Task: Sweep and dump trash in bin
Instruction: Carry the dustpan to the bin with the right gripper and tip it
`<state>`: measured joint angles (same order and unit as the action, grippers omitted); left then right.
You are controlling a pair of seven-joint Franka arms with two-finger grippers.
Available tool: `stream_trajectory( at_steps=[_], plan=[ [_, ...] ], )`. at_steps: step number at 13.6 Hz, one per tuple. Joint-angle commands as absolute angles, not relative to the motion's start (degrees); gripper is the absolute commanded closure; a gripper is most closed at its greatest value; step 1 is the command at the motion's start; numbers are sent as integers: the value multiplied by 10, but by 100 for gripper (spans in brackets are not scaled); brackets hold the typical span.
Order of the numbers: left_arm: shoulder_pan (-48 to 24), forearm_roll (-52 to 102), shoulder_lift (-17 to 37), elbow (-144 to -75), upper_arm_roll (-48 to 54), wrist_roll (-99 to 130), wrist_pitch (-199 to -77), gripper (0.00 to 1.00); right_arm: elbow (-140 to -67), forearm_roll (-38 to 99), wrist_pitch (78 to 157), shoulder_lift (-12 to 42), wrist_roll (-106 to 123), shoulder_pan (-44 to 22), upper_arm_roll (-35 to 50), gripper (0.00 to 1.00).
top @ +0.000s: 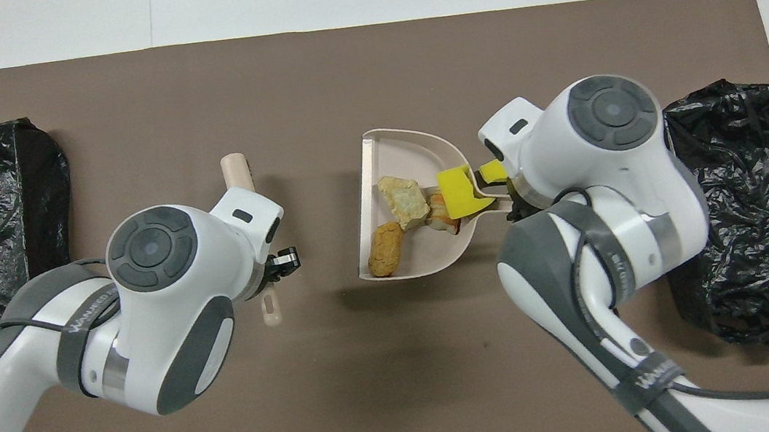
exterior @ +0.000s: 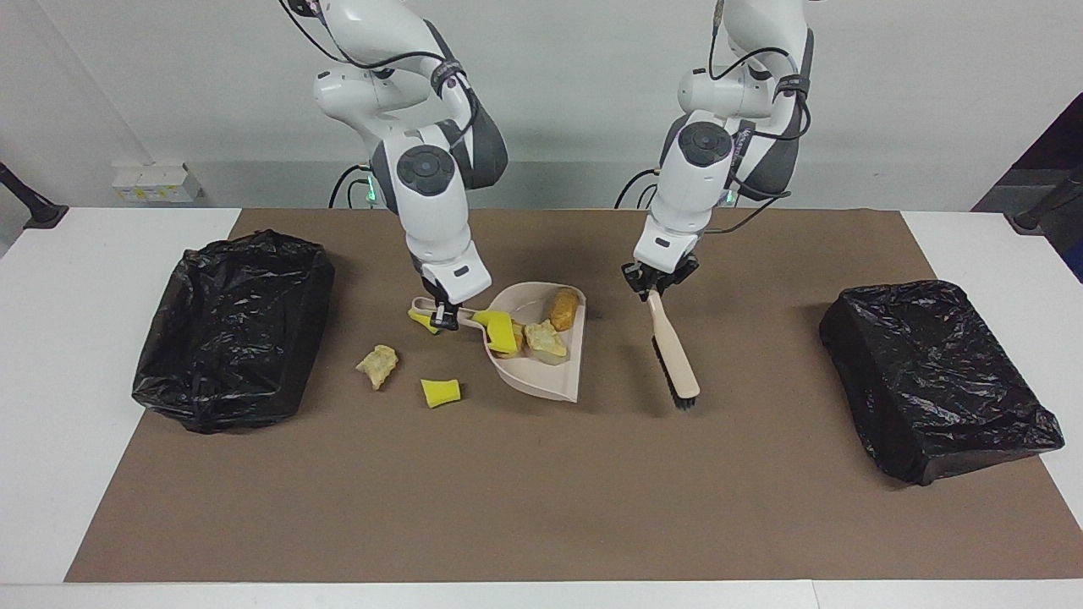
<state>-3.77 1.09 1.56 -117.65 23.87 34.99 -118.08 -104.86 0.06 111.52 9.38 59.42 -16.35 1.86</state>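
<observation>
Right gripper (exterior: 444, 317) is clamped on the dustpan (exterior: 541, 372) handle, pan up off the table (exterior: 592, 491) with four scraps (exterior: 546, 338) riding in it. Left gripper (exterior: 660, 283) grips the brush (exterior: 674, 359), raised at the pan's 3 o'clock in the facing view. Two scraps (exterior: 377, 365) lie loose on the table at the pan's 9 o'clock, near the bin (exterior: 233, 330); another yellow one (exterior: 420, 318) sits under the handle.

I am seeing 3 yellow sponges (exterior: 441, 392), 4 bread bits (exterior: 377, 365), 2 bins (exterior: 230, 330), 1 dustpan (exterior: 550, 385), 1 brush (exterior: 674, 355).
</observation>
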Motion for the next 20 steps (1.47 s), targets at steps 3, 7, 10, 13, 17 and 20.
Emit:
stream_trajectory(
  at_steps=[3, 7, 10, 13, 17, 20],
  plan=[
    [-14, 2, -8, -1165, 244, 297, -1130, 100, -1013, 54, 1011, 32, 728, -39, 21, 100],
    [-77, 38, -44, -1215, 247, 327, -1144, 100, -978, 42, 933, 29, 903, 118, 15, 100],
    [-155, 68, -59, -1255, 249, 393, -1179, 100, -978, -43, 928, 27, 952, 191, 10, 100],
    [-249, 69, -90, -1330, 249, 474, -1256, 100, -982, -152, 984, 24, 967, 236, 10, 100],
    [-336, 70, -97, -1392, 249, 561, -1341, 100, -995, -279, 1053, 27, 951, 224, 11, 100],
    [-360, 70, -94, -1416, 249, 599, -1377, 100, -1032, -399, 1071, 27, 900, 177, 11, 100]
  ],
)
